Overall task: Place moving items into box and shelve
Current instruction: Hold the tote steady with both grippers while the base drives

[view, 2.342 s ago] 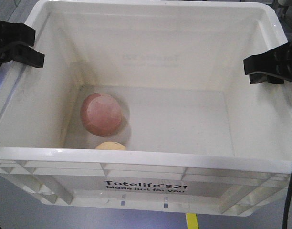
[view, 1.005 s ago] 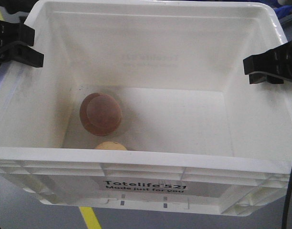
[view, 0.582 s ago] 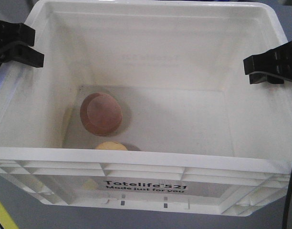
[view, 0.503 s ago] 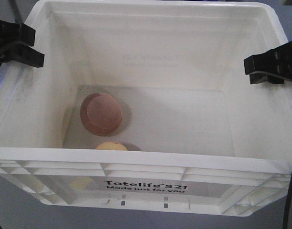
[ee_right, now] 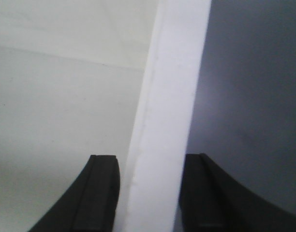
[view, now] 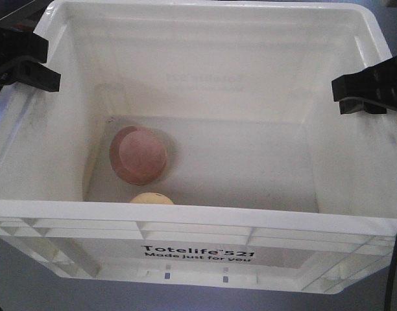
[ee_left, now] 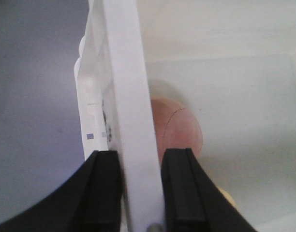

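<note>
Holding the large white plastic box [view: 198, 217] by its thick rim looks like a good plan, because the rim is stiff and gives something to pinch. The left hand [view: 43, 63] is closed on the left rim, one finger inside and one outside. The right hand [view: 344, 96] pinches the right rim the same way. The plastic looks smooth, so I think it could slip if the pinch is weak. The box seems light.

The dull reddish-pink ball [view: 138, 155] sits on the box bottom near the left wall. The small pale yellow round thing [view: 151, 198] lies just beside it, by the front wall. Both are round and loose, so they will likely roll if the box tips.

The front view shows the whole box and both hands. The left wrist view shows the fingers [ee_left: 107, 188] hugging the rim up close, with the ball below. The right wrist view shows only rim, wall and grey floor [ee_right: 254, 72]; no ball there.
</note>
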Available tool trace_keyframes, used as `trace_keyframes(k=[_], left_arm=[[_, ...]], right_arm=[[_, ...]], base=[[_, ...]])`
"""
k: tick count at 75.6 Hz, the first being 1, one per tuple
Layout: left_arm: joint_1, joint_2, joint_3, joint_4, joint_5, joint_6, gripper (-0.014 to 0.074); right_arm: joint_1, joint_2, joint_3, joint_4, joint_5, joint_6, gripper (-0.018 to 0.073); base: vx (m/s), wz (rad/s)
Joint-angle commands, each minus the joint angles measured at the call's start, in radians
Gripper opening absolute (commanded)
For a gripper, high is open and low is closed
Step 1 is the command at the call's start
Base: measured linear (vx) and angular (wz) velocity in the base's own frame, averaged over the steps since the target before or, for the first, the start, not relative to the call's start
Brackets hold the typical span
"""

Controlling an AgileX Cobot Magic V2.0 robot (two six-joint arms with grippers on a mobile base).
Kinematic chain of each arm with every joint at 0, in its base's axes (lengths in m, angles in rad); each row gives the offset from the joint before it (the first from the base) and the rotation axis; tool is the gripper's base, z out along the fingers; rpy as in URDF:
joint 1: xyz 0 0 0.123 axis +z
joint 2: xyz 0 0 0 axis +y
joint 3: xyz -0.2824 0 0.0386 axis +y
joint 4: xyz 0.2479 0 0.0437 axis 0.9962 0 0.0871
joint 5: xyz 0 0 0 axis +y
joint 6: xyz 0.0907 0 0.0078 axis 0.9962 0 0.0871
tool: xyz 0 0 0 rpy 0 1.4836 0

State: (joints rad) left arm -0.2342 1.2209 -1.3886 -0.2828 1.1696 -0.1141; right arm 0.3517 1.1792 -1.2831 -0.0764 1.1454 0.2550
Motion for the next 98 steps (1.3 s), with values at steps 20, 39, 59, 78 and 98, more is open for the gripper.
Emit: trace_keyframes(k=[20, 39, 59, 78, 98], left_arm=[[-0.008, -0.042, -0.052, -0.088, -0.102, 0.008, -0.0003], [-0.008, -0.042, -0.052, -0.089, -0.102, 0.008, -0.0003], [-0.008, -0.042, -0.052, -0.088, -0.102, 0.008, -0.0003], [-0.008, -0.041, -0.052, -0.088, -0.103, 0.008, -0.0003], [-0.008, -0.041, -0.052, -0.088, -0.103, 0.008, -0.0003]], right_arm=[[-0.005, -0.027, -0.043, -0.048, -0.080, 0.013, -0.0006], [-0.005, -0.027, -0.043, -0.048, -0.078, 0.013, -0.0006], [-0.005, -0.027, -0.043, -0.048, -0.079, 0.013, -0.0006], [-0.005, -0.027, -0.043, -0.048, -0.080, 0.013, -0.0006], [-0.005, -0.027, -0.043, -0.048, -0.079, 0.013, -0.0006]], base=[[0.46, -0.46], [0.48, -0.39], [0.49, -0.41], [0.49, -0.37], [0.50, -0.27]])
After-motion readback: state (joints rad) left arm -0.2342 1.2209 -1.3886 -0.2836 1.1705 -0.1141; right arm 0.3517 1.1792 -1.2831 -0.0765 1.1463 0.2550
